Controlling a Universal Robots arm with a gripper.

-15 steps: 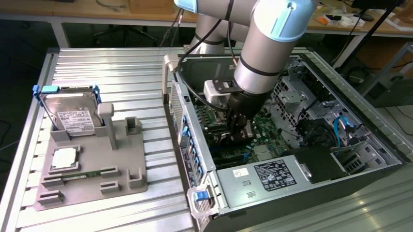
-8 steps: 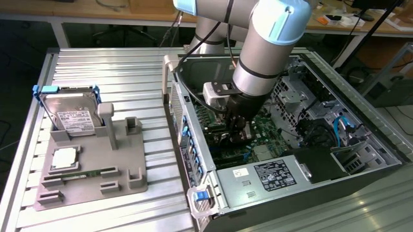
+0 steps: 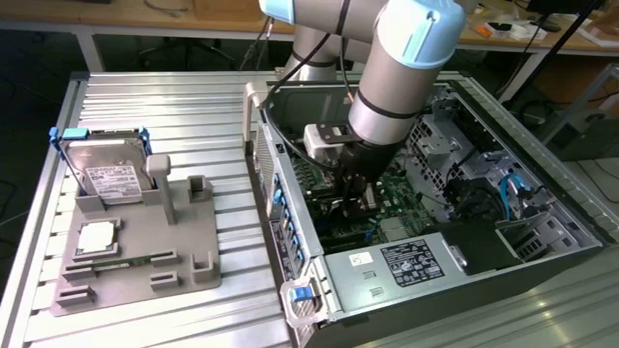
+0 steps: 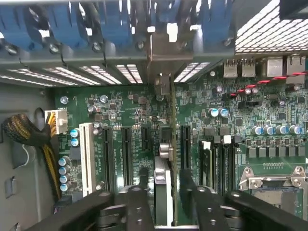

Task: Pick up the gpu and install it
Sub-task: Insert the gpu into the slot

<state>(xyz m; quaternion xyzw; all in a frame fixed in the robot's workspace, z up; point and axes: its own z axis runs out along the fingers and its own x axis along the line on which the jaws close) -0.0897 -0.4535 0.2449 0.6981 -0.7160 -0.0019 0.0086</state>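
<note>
The gpu [image 4: 165,149] appears edge-on as a narrow strip standing upright over the green motherboard [image 4: 125,110], in line with a dark expansion slot. Its silver bracket [image 4: 161,53] reaches up to the case's rear slot openings. My gripper [image 4: 164,174] is part open around the gpu, with one black finger [image 4: 142,187] on each side of the card. I cannot tell whether the card's edge is in the slot. In the exterior view my gripper [image 3: 354,199] is lowered deep inside the open computer case [image 3: 290,217], and the arm hides most of the card.
Blue slot latches [image 4: 110,24] line the case's rear wall. A white slot [image 4: 87,159], memory slots [image 4: 216,163] and the processor socket [image 4: 274,180] flank the card. Outside the case, a grey fixture [image 3: 145,254] holds a blue-framed hard drive [image 3: 104,167], a processor chip [image 3: 97,238] and a memory stick [image 3: 126,262].
</note>
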